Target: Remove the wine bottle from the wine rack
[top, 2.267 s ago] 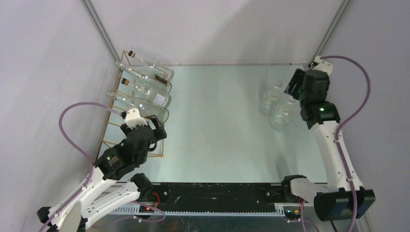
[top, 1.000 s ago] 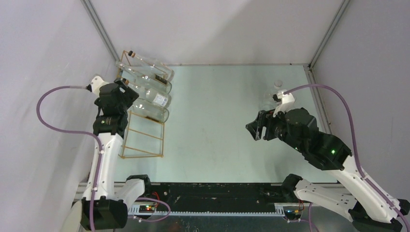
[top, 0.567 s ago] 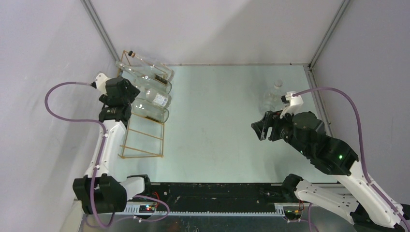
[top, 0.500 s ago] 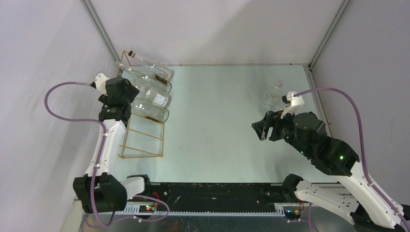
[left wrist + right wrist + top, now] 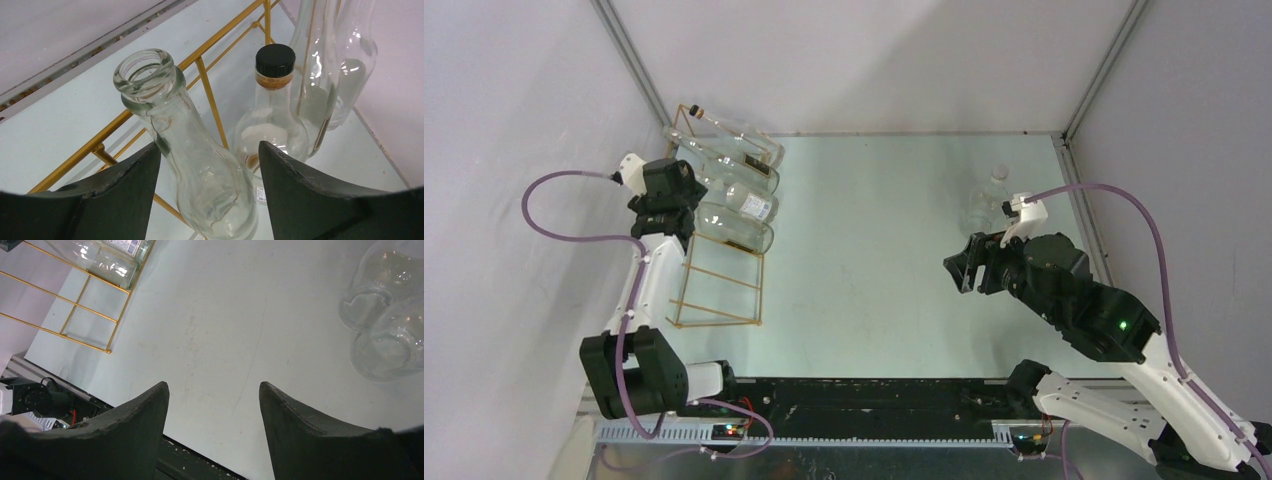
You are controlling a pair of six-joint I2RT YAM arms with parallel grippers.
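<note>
The wine rack point(image 5: 719, 290), a thin gold wire frame, lies along the table's left side and holds four clear bottles at its far end. The nearest wine bottle point(image 5: 736, 227) has an open mouth. Its neck point(image 5: 200, 170) stands between the fingers of my left gripper point(image 5: 209, 145). The left finger touches the glass; a gap shows at the right finger. A black-capped bottle point(image 5: 275, 60) lies just behind it. My right gripper point(image 5: 964, 268) hovers open and holds nothing, right of the table's middle.
Two clear bottles point(image 5: 989, 200) stand on the table at the far right, also seen in the right wrist view as glass bases point(image 5: 390, 345). The left wall runs close behind the left arm. A black rail point(image 5: 874, 400) lines the near edge.
The left arm moved from the rack's near end to the bottle necks and its jaws narrowed round the nearest neck. The right arm drew back from the standing bottles and now holds still.
</note>
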